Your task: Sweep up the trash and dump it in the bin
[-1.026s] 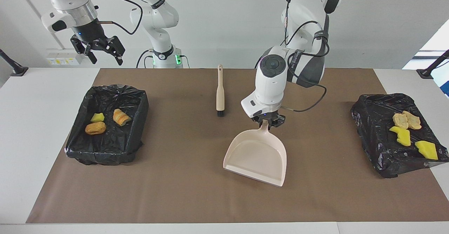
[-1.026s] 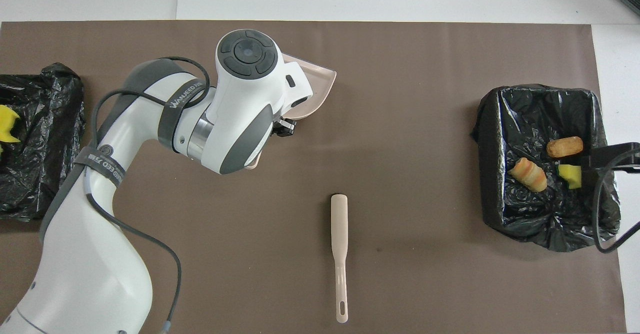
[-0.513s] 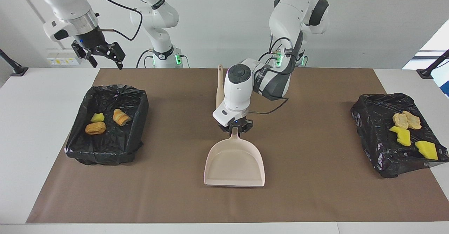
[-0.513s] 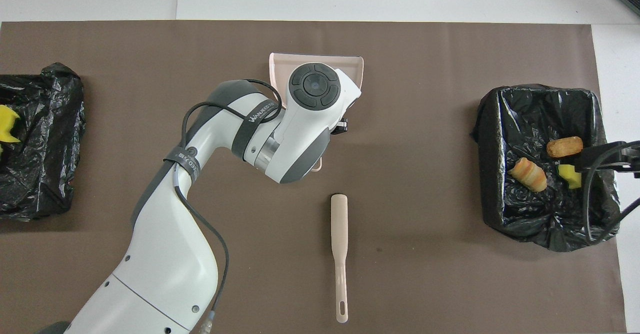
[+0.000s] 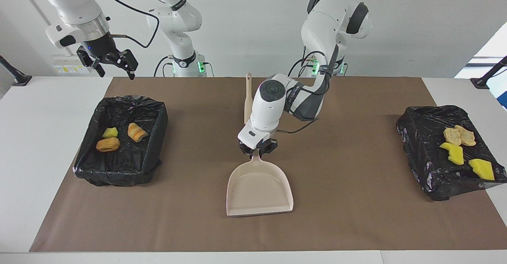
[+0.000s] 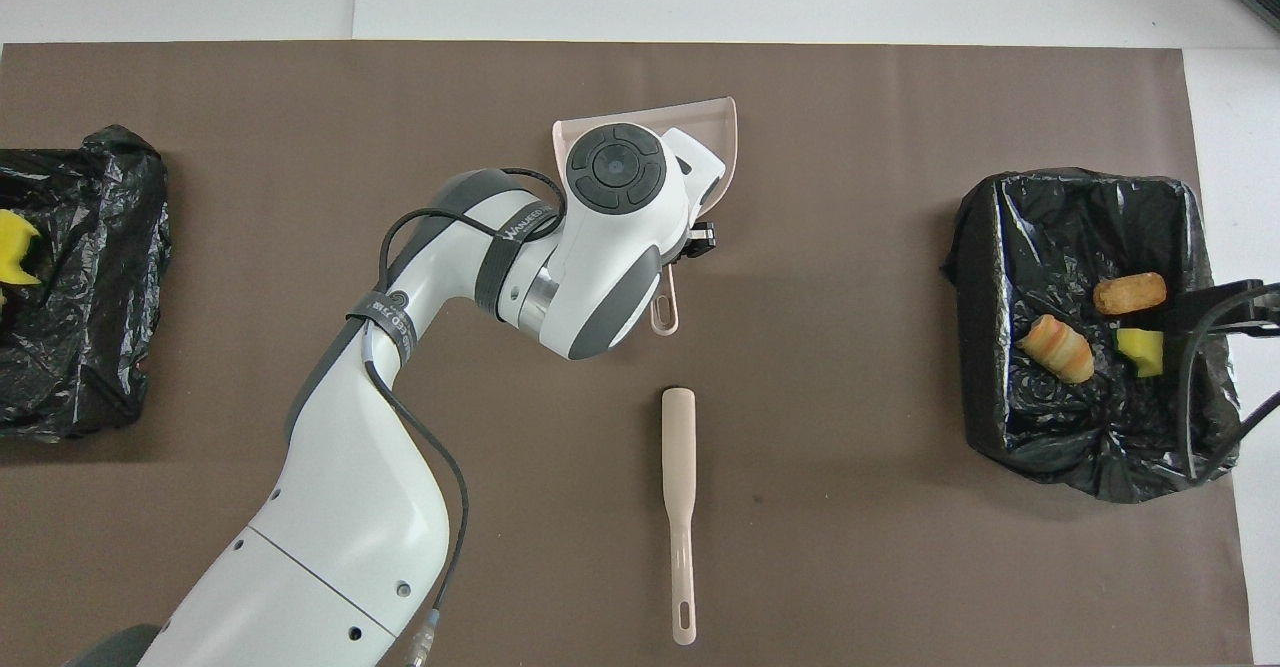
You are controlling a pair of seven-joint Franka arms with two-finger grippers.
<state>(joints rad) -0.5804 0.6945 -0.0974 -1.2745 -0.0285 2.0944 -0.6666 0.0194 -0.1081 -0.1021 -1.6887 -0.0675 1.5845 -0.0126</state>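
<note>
Facing view shows a white table (image 5: 47,145) under a wide brown mat (image 5: 356,216), with a plain pale wall (image 5: 245,26) rising at the robots' end and a strip of wall sockets (image 5: 69,69) low on it; the left gripper (image 5: 257,150) stands at the middle of the mat, its fingers pinched together on the handle of the pale pink dustpan (image 5: 259,188), whose pan rests on the mat farther from the robots than the gripper, open edge pointing away from them; the beige-handled brush (image 5: 248,97) lies on the mat just nearer the robots than that gripper, apart from it. Toward the right arm's end from the left gripper sits a black-lined bin (image 5: 122,137) holding three pieces of trash (image 5: 107,144); toward the left arm's end sits a second black-lined bin (image 5: 443,149) with four more scraps (image 5: 455,155), yellow and tan. The right gripper (image 5: 113,64) waits in the air, over the table edge beside the first bin, fingers spread wide and holding nothing. Overhead view shows bare white tabletop past the mat's edge.
</note>
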